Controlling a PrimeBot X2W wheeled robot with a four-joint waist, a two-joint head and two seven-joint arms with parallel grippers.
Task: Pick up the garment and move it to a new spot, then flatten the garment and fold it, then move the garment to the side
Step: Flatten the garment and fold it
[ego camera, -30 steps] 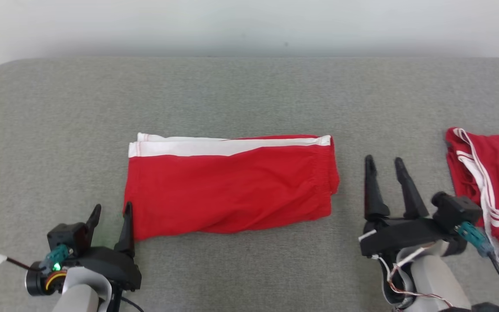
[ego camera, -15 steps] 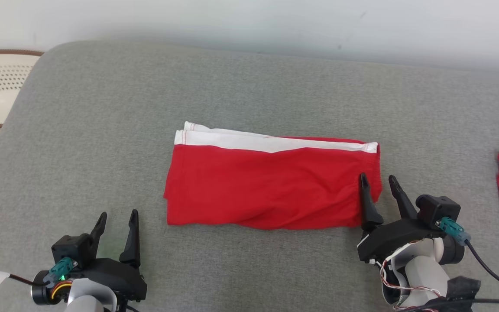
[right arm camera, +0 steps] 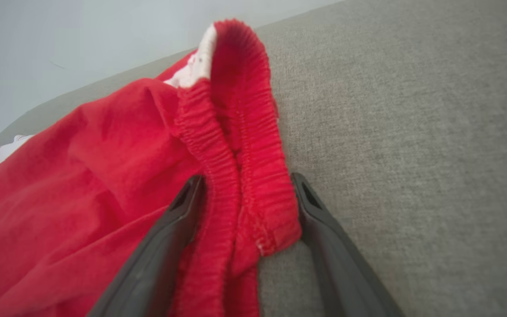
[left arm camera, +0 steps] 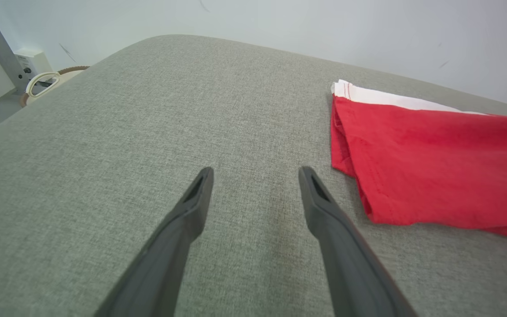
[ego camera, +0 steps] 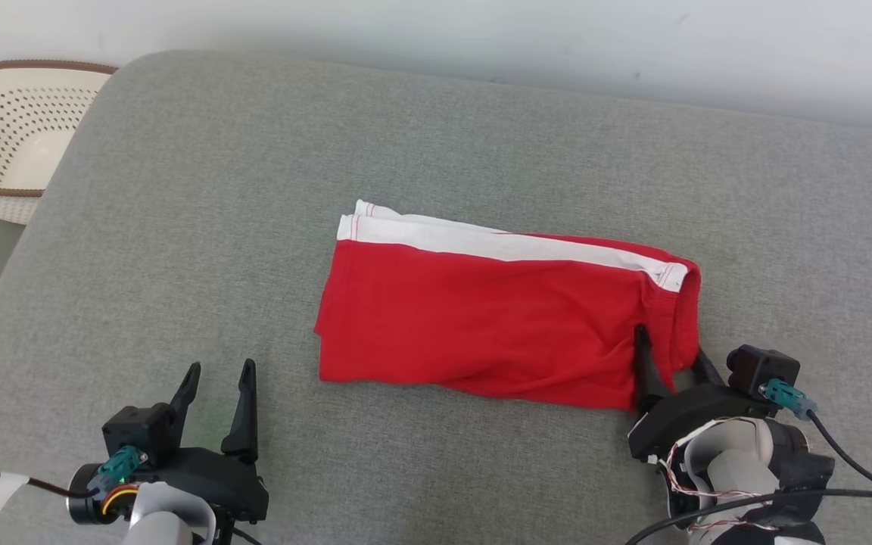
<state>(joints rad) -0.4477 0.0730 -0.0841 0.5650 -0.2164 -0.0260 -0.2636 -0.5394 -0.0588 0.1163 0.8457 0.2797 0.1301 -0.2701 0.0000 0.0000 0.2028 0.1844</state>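
Hovering low at the near left, the left gripper [ego camera: 220,371] has its two dark fingers spread wide with nothing between them. Its own wrist view shows the left gripper [left arm camera: 257,171] over bare grey padded surface [left arm camera: 126,145], apart from the garment [left arm camera: 434,163], whose near left corner lies just off to that gripper's right.

At the near right, the right gripper [ego camera: 667,348] reaches into the right end of the garment [ego camera: 496,318]. From the head camera one finger lies on top of the red cloth and the other is partly hidden behind the gathered edge. The right wrist view makes this relation plainer. There the right gripper [right arm camera: 247,178] stands open, its fingers straddling the ruched elastic waistband [right arm camera: 236,132]. The waistband stands up as a ridge between them and brushes both fingers, which have not pinched shut on it. The rest of the garment [right arm camera: 82,176] spreads away to that view's left.

The garment is a pair of red shorts folded into a long rectangle, lying in the middle of the grey padded surface [ego camera: 179,227] and slightly skewed. A white stripe [ego camera: 496,244] runs along its far edge.

Farther off, past the surface's rounded left corner, sits a cream perforated basket [ego camera: 12,136] with a brown rim. The left wrist view catches its handle [left arm camera: 44,80]. A pale wall [ego camera: 436,30] closes the background.
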